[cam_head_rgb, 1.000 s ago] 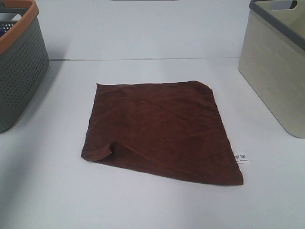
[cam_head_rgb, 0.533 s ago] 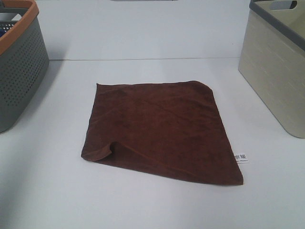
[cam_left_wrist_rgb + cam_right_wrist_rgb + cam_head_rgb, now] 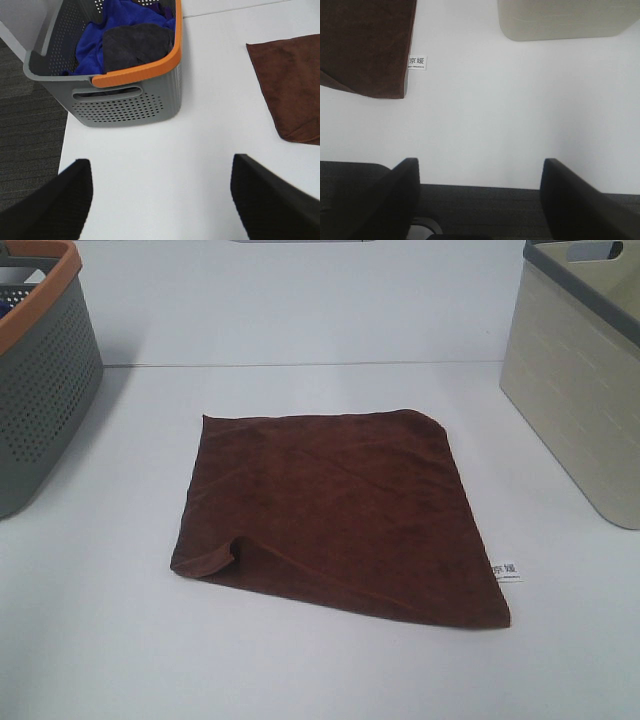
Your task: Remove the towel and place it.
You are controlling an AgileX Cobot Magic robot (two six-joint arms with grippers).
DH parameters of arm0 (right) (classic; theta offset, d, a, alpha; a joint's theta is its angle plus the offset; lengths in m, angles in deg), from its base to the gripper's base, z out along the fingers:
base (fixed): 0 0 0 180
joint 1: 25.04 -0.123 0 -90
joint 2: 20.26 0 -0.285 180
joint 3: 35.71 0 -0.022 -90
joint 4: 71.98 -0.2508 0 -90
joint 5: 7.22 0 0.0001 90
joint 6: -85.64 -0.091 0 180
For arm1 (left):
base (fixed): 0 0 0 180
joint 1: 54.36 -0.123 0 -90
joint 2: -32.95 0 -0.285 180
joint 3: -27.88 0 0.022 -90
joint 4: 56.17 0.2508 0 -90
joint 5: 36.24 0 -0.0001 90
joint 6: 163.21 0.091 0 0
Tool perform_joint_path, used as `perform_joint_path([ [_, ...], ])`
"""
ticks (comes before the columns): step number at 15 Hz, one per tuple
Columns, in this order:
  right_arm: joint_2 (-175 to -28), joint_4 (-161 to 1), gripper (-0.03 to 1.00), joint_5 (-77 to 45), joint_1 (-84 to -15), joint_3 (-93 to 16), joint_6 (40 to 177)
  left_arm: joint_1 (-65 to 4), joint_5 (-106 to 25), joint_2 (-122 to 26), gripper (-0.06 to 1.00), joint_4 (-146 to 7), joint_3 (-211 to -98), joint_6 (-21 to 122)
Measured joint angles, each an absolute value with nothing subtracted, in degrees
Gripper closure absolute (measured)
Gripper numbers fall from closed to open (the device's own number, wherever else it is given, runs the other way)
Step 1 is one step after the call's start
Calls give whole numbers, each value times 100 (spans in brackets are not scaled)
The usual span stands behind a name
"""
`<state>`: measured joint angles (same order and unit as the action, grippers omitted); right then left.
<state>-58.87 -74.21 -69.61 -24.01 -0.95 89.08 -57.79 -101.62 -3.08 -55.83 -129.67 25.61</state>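
The dark reddish-brown towel (image 3: 335,510) lies flat on the white table (image 3: 300,660) in the exterior view. Its near left corner is curled up and its small white tag (image 3: 506,570) sits at the near right corner. The towel also shows in the left wrist view (image 3: 295,90) and in the right wrist view (image 3: 365,45), with the tag (image 3: 417,62). My left gripper (image 3: 160,200) is open and empty over bare table, apart from the towel. My right gripper (image 3: 479,200) is open and empty at the table's front edge. Neither gripper shows in the exterior view.
A grey perforated basket with an orange rim (image 3: 40,370) stands at the far left; in the left wrist view the basket (image 3: 125,95) holds blue and dark cloths. A beige bin with a grey rim (image 3: 580,380) stands at the right and shows in the right wrist view (image 3: 565,20).
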Motion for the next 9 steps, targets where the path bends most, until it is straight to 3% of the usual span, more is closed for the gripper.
perform_joint_path([
  [9, -5182, -7438, 37, -6944, -2401, 426, 9148, -5779, -10477, 2104, 21, -5102, -11913, 2355],
])
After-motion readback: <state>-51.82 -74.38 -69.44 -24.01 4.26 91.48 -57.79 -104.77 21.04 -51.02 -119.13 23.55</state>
